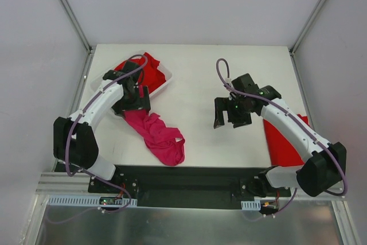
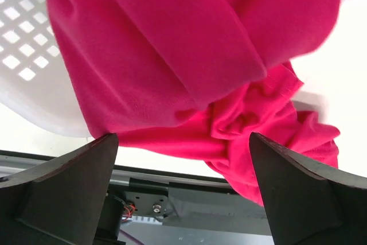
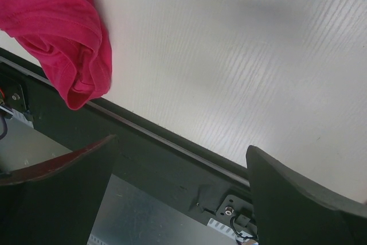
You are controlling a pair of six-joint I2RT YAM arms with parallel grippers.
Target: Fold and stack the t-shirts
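Stretching across the white worktop (image 1: 195, 67), a crumpled magenta t-shirt (image 1: 160, 136) lies in a long heap. Its long axis runs from the white lattice basket (image 1: 165, 84) at the far left diagonally toward the near edge and the centre. Red t-shirts (image 1: 150, 68) sit in the basket, and a folded red t-shirt (image 1: 282, 142) lies flat at the right edge under the right arm. The left fingers (image 1: 135, 99) hang spread wide, gripping nothing, just above the magenta shirt's far end. The right fingers (image 1: 229, 116), likewise spread and empty, hover over bare worktop well to the shirt's right. The left arm is nearer, so spreading the heap flat looks like the next job.
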